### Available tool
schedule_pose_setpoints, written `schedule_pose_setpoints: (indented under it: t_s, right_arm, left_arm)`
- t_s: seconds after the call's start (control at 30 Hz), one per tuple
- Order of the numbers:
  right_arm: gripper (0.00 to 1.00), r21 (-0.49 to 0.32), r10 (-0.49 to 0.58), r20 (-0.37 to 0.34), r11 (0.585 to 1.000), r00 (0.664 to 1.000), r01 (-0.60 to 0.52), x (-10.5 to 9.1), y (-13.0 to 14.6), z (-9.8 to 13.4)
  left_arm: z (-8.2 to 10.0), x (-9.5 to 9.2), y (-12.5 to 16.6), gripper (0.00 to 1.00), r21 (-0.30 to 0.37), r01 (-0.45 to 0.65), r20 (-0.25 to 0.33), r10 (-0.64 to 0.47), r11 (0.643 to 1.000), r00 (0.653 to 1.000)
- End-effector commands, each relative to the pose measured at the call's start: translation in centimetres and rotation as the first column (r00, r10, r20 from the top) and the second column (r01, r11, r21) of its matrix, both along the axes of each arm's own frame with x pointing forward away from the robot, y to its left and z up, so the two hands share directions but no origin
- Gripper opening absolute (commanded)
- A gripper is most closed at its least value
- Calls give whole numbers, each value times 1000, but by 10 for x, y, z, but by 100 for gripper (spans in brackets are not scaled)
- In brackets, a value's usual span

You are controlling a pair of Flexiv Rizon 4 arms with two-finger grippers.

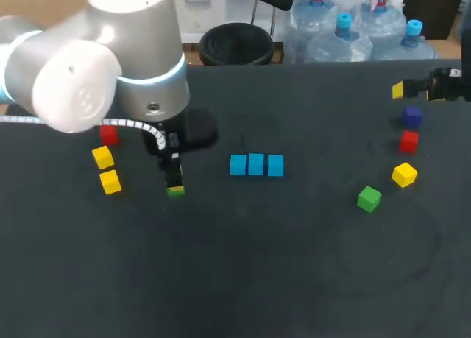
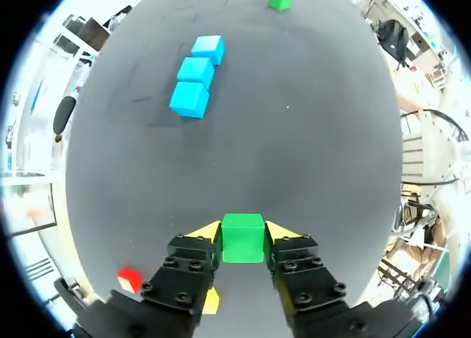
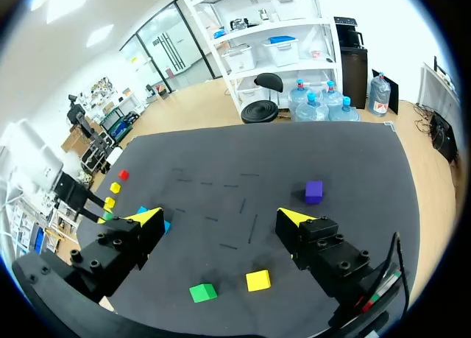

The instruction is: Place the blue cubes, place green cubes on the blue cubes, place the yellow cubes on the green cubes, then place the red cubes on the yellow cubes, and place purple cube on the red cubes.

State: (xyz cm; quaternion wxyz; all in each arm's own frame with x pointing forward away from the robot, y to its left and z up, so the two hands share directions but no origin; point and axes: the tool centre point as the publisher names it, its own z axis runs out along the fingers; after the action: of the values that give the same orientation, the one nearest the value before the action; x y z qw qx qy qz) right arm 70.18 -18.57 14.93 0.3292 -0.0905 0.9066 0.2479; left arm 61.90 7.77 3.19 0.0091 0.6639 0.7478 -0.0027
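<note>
Item nearest the lens: the black, yellow-tipped left gripper (image 2: 244,231), which is being kept closed on a small, bright green cube (image 2: 243,242), with one fingertip being pressed against each of two opposite side faces. The cube is being held low over the dark grey table (image 1: 243,279), to the left of a row of three touching light blue cubes (image 1: 255,164); it is not being rested on the surface. Handling, as judged: it is being taken for light, rigid and not fragile, with smooth flat faces that may slip, so hold is best being taken centred on parallel sides, the top and underside being left free for stacking. Appearance: sharp-edged, evenly coloured, unmarked. The yellow-tipped right gripper (image 3: 219,218) is being held wide apart with nothing in it, above the table's right side, near a small purple cube (image 3: 314,191).
</note>
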Motion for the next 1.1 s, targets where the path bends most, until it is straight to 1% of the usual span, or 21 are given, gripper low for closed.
schedule_pose_setpoints:
  t_s: [0.03, 0.2, 0.37, 0.57, 0.6, 0.63, 0.7, 0.73, 0.77, 0.8, 1.1]
  right_arm:
    - [100, -2, -1, 0, 1000, 1000, 1, -1, 0, 0]
    - [100, -2, -1, 0, 1000, 1000, 1, -1, 0, 0]
    - [100, -2, -1, 0, 1000, 1000, 1, -1, 0, 0]
    - [100, -2, -1, 0, 1000, 1000, 1, -1, 0, 0]
    - [100, -2, -1, 0, 1000, 1000, 1, -1, 0, 0]
    - [100, -2, -1, 0, 1000, 1000, 1, -1, 0, 0]
    - [100, -2, -1, 0, 1000, 1000, 1, -1, 0, 0]
    - [100, -2, -1, 0, 1000, 1000, 1, -1, 0, 0]
    - [100, -2, -1, 0, 1000, 1000, 1, -1, 0, 0]
    - [100, -2, -1, 0, 1000, 1000, 1, -1, 0, 0]
    - [100, -2, -1, 0, 1000, 1000, 1, -1, 0, 0]
  left_arm:
    - [-13, 11, -8, 0, 14, 6, -33, -6, 1000, 999]
    - [-25, 13, -8, 0, 21, -2, -57, 4, 1000, 998]
    - [-30, 14, -7, 0, 26, -8, -64, 9, 1000, 998]
    - [-31, 15, -4, 0, 27, -10, -70, 12, 1000, 997]
    - [-32, 15, -4, 4, 27, -10, -72, 12, 1000, 997]
    - [-32, 15, -4, 11, 27, -11, -75, 13, 1000, 997]
    - [-33, 15, -3, 28, 28, -12, -80, 14, 1000, 997]
    - [-33, 15, -4, 39, 28, -11, -82, 13, 1000, 997]
    - [-33, 15, -4, 81, 28, -12, -85, 14, 1000, 996]
    - [-33, 15, -4, 100, 28, -12, -88, 15, 1000, 996]
    - [-33, 15, -4, 100, 28, -12, -88, 15, 1000, 996]
